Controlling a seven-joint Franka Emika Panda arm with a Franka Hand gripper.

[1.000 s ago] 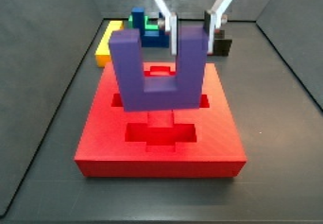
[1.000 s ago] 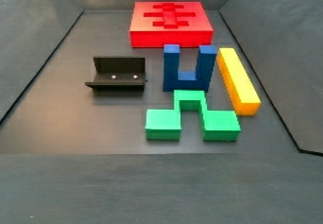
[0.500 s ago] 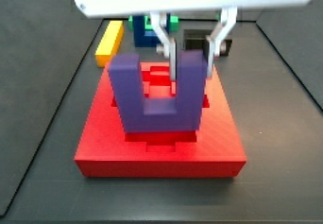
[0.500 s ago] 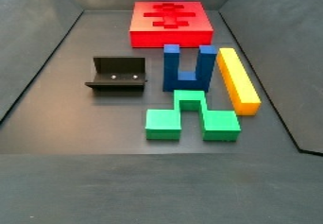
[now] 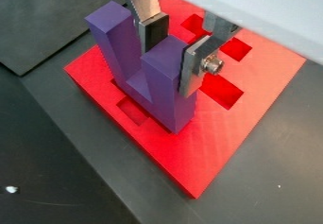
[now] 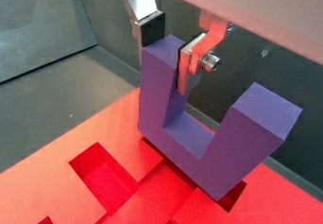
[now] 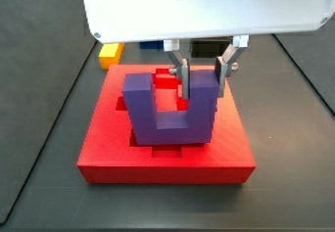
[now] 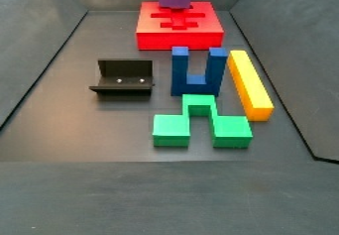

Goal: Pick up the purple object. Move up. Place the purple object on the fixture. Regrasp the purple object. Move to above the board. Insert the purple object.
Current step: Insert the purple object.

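Note:
The purple object (image 7: 164, 118) is a U-shaped block standing upright, prongs up, low over the far end of the red board (image 7: 118, 153). I cannot tell whether its base touches the cut-out. My gripper (image 7: 203, 79) comes down from above and is shut on one prong, with one pad in the slot between the prongs and the other on the prong's outer face. Both wrist views show this grip: gripper (image 5: 173, 46) on the purple object (image 5: 120, 48), gripper (image 6: 173, 43) on the purple object (image 6: 190, 124) above the board (image 6: 76, 180). The fixture (image 8: 123, 78) stands bare on the floor.
Between the board (image 8: 212, 26) and the near edge lie a blue U-shaped block (image 8: 196, 70), a long yellow bar (image 8: 249, 82) and a green block (image 8: 199, 122). Dark tray walls rise on both sides.
My gripper has come down with the purple object, from well above the board to just over its far end. The other pieces have not moved.

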